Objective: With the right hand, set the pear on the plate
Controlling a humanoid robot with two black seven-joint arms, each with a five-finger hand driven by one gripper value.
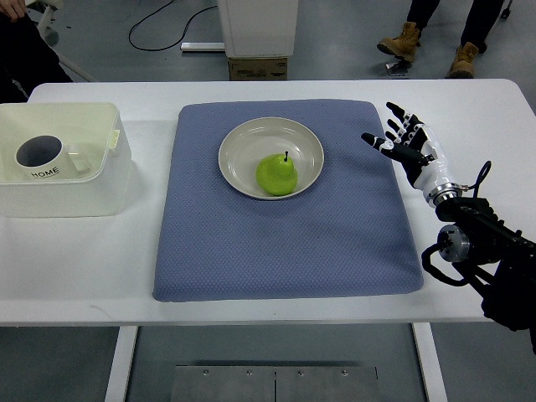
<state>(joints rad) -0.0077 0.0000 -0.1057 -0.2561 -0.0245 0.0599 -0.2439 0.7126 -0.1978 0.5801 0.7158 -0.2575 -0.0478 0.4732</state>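
A green pear with a dark stem lies on the white plate, toward its near right side. The plate sits on the far middle of a blue mat. My right hand hovers over the mat's right edge, well to the right of the plate, with its fingers spread and nothing in them. Its black forearm comes in from the lower right. The left arm does not show.
A translucent white bin at the table's left holds a white mug. A person's boots stand on the floor beyond the table's far edge, beside a white cabinet base. Bare white table surrounds the mat.
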